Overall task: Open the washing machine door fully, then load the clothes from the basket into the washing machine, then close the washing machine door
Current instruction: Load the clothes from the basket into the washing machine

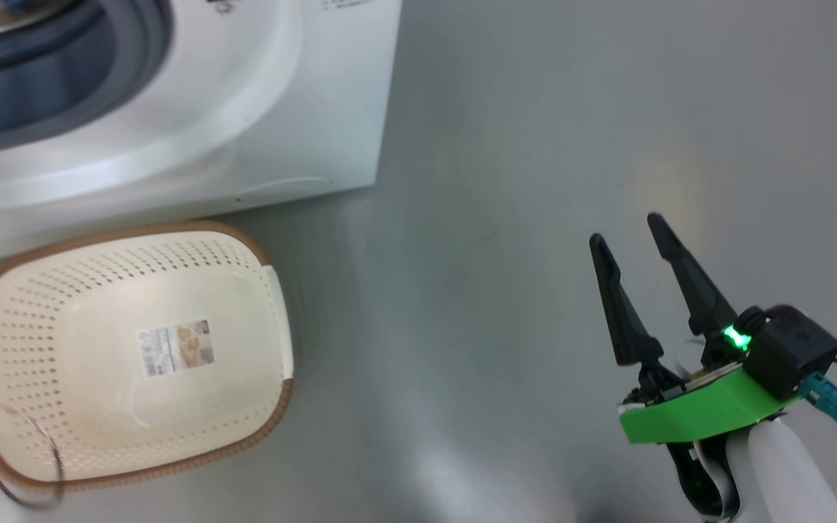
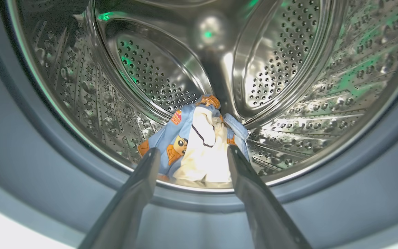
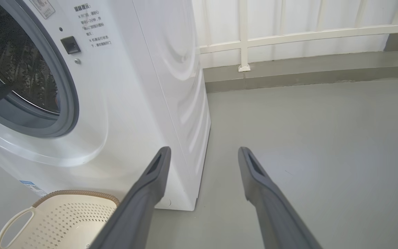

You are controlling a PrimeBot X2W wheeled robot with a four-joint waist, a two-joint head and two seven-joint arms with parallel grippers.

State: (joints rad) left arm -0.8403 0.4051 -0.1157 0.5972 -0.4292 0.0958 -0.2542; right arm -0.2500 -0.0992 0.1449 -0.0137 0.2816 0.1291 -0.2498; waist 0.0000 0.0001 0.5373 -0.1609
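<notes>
Two long dark fingers of the left gripper [image 2: 192, 149] are rising from the bottom of the left wrist view, standing wide apart and clamping nothing. Just ahead of the tips, framed between them, a small bundle of light-blue clothes [image 2: 204, 155] with orange-brown bear prints and cream parts is lying crumpled on the lowest part of the perforated steel drum [image 2: 150, 72]. Cannot tell whether the fingertips are touching the cloth. Grey-blue rubber gasket [image 2: 29, 155] is ringing the drum mouth, curving under both fingers.

Right gripper [image 3: 204, 149] is hanging well apart from all this, fingers likewise spread wide and holding nothing, pointing over grey floor [image 3: 306, 138]. Left of it, the big white boxy front-loading washing machine [image 3: 133, 86] is standing with its round opening uncovered. Below and left of this gripper's left finger, the small cream-white perforated plastic basket [image 3: 67, 214] with brown woven-look rim is sitting on the floor just beside the machine's front base.

Head view: right gripper [image 1: 625, 229] is showing far to the right of the basket [image 1: 41, 305]; a paper label [image 1: 175, 349] is sitting on the basket's bottom. White railing [image 3: 288, 34] is running beyond the right gripper's tips.
</notes>
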